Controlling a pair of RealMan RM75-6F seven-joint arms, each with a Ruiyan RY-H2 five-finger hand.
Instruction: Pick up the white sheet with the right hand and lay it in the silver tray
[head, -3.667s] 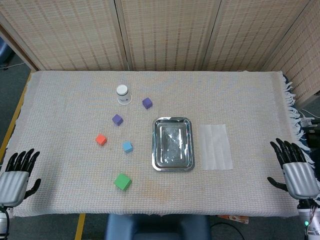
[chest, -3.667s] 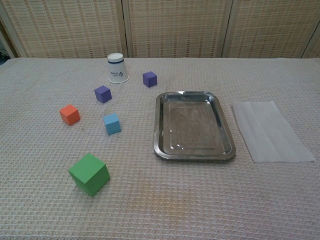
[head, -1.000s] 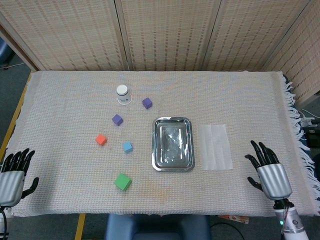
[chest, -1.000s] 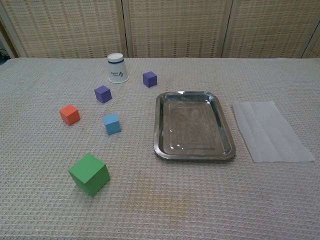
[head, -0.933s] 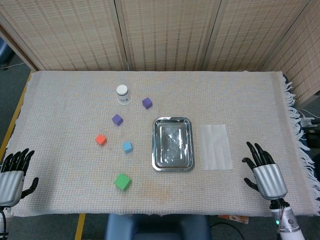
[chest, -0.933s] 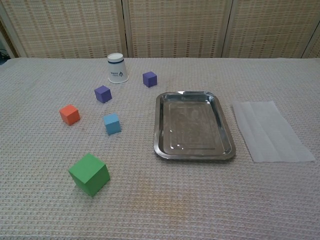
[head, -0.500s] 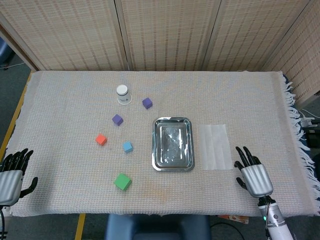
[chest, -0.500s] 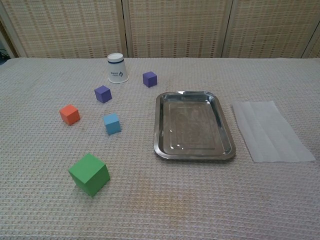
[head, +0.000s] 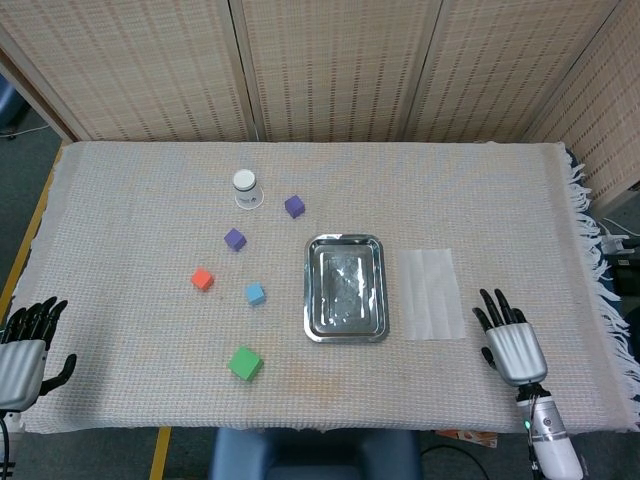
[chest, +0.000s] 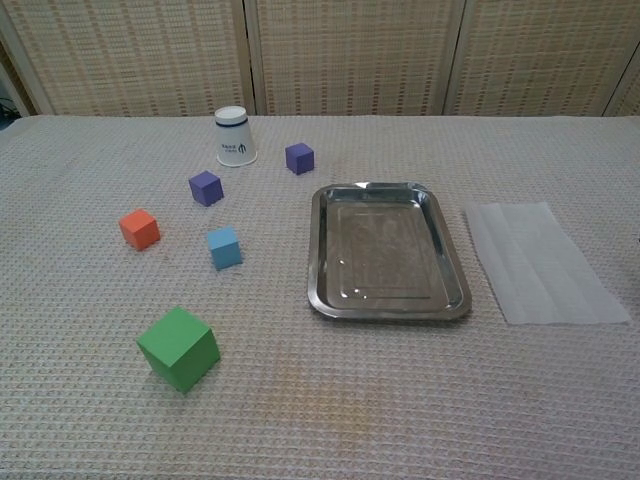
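Observation:
The white sheet (head: 433, 294) (chest: 541, 262) lies flat on the cloth, just right of the silver tray (head: 346, 247) (chest: 322, 252), which holds nothing. In the head view my right hand (head: 509, 340) hovers over the near right part of the table, a little right of and nearer than the sheet, palm down, fingers spread and pointing away, holding nothing. My left hand (head: 22, 355) sits at the near left table edge, fingers apart and empty. The chest view shows neither hand.
Left of the tray lie a blue cube (head: 255, 293), an orange cube (head: 202, 279), two purple cubes (head: 234, 239) (head: 294, 206), a green cube (head: 245, 363) and an upturned white paper cup (head: 245, 188). A woven screen stands behind the table.
My right hand has come in from the right table edge toward the sheet, ending close to its near right corner. The left hand stayed where it was. Nothing on the table moved.

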